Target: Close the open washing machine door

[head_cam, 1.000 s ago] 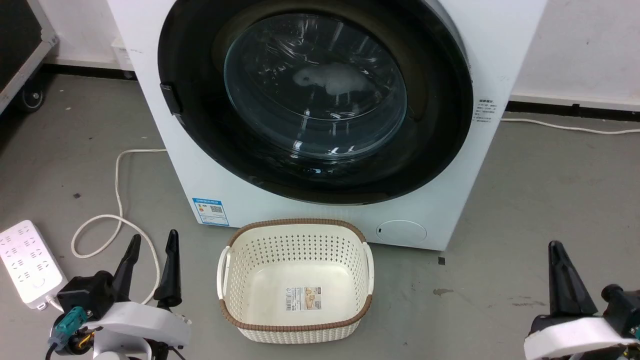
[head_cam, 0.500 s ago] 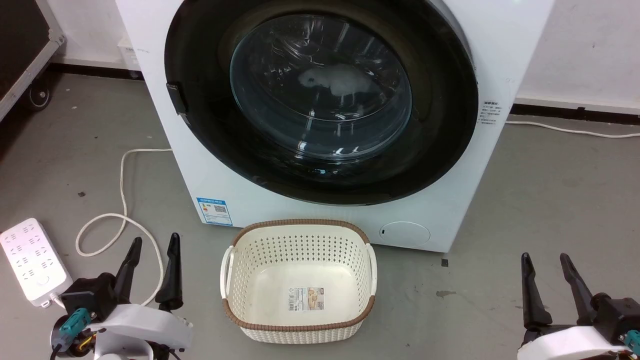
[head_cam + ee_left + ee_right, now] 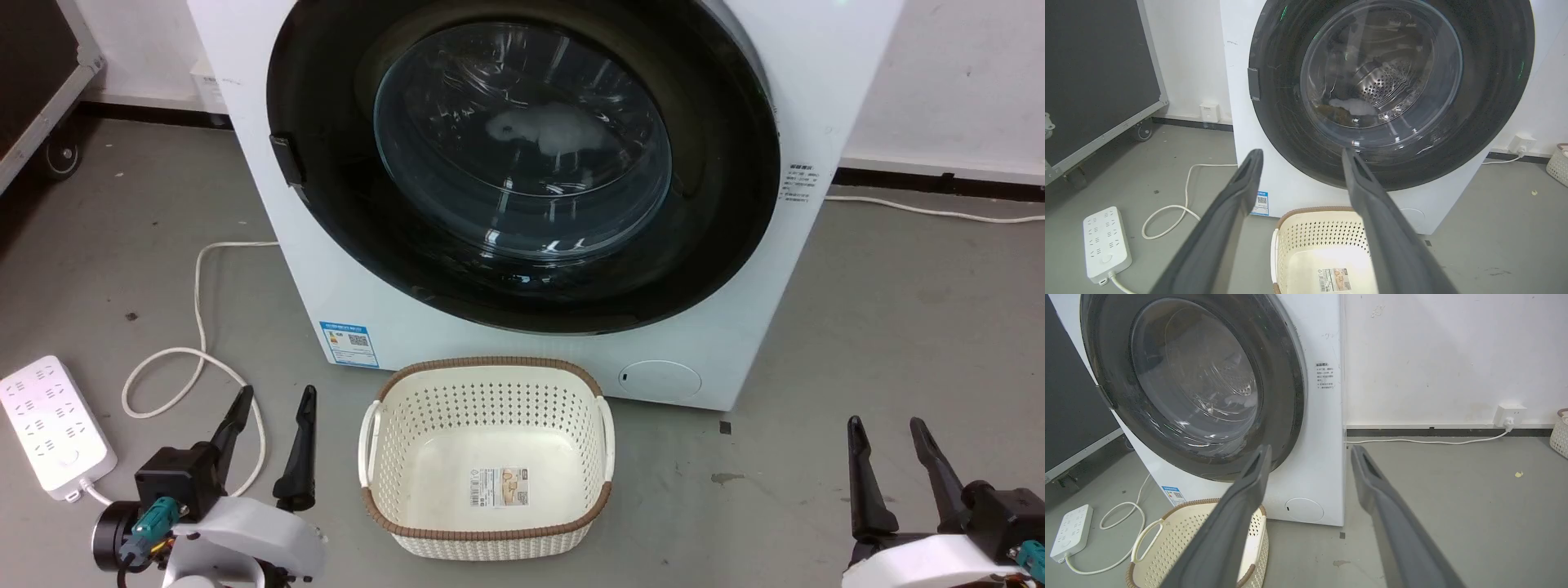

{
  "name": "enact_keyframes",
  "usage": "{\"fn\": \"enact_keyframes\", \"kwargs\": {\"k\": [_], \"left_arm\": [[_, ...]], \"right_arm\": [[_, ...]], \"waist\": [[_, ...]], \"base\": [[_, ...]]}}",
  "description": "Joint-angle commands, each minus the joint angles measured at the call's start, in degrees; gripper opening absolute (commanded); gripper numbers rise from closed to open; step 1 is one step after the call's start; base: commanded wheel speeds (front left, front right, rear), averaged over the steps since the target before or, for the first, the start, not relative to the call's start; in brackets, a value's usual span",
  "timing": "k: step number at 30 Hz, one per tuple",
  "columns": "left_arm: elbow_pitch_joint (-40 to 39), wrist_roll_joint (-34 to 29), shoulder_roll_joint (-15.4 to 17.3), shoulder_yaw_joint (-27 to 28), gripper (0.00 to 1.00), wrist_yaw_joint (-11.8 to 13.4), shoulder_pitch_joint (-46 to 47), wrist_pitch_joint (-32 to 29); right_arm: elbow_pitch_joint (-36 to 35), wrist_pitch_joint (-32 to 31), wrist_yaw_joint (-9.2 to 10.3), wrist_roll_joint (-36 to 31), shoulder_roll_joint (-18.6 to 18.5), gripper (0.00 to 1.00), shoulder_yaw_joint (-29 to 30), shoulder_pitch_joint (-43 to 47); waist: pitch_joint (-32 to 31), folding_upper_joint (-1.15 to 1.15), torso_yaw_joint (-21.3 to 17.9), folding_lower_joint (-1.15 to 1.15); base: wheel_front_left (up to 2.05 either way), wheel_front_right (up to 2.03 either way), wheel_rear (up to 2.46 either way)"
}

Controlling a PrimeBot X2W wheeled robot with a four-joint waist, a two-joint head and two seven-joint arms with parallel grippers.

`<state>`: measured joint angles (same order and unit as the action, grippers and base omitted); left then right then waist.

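Your washing machine door (image 3: 522, 163) lies flush against the front of the washing machine (image 3: 735, 359), so it looks already shut. In the last second the left gripper (image 3: 276, 394) drifted sideways and the right gripper (image 3: 885, 423) opened. Both sit well clear of the machine, fingers spread and empty.

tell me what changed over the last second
The left gripper shifted a little toward the basket, open as before. The right gripper went from closed to fully open. Nothing was grasped or released. The washing machine door, the basket and the power strip stayed as they were.
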<state>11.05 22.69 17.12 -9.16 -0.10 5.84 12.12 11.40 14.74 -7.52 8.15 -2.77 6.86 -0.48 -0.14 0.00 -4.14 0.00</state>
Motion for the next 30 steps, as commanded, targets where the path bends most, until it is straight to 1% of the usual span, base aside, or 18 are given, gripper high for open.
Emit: {"fn": "enact_keyframes", "kwargs": {"k": [1,11,12,30], "left_arm": [[-0.1,-0.4,0.2,-0.2,1.00,0.4,0.5,-0.1],[0.5,0.3,0.0,-0.1,1.00,1.3,1.0,-0.6],[0.5,0.2,0.0,-0.1,0.00,1.2,0.3,-0.5],[-0.8,-2.4,-1.6,1.0,0.00,1.0,-0.4,-1.8]], "right_arm": [[0.2,0.3,0.03,0.3,-0.1,1.00,-0.1,0.5],[0.3,0.3,0.03,1.0,-0.1,1.00,-0.4,0.2],[0.1,0.0,0.00,0.7,0.0,0.00,-0.3,0.0],[-1.2,-1.7,-0.01,-0.3,0.0,0.00,-1.0,0.0]], "waist": [[0.0,0.00,0.0,0.00],[0.3,0.00,0.0,0.00],[0.3,0.00,0.0,0.00],[0.3,0.00,0.5,0.00]], "base": [[0.00,0.00,0.00],[0.00,0.00,0.00],[0.00,0.00,0.00],[0.00,0.00,0.00]]}}
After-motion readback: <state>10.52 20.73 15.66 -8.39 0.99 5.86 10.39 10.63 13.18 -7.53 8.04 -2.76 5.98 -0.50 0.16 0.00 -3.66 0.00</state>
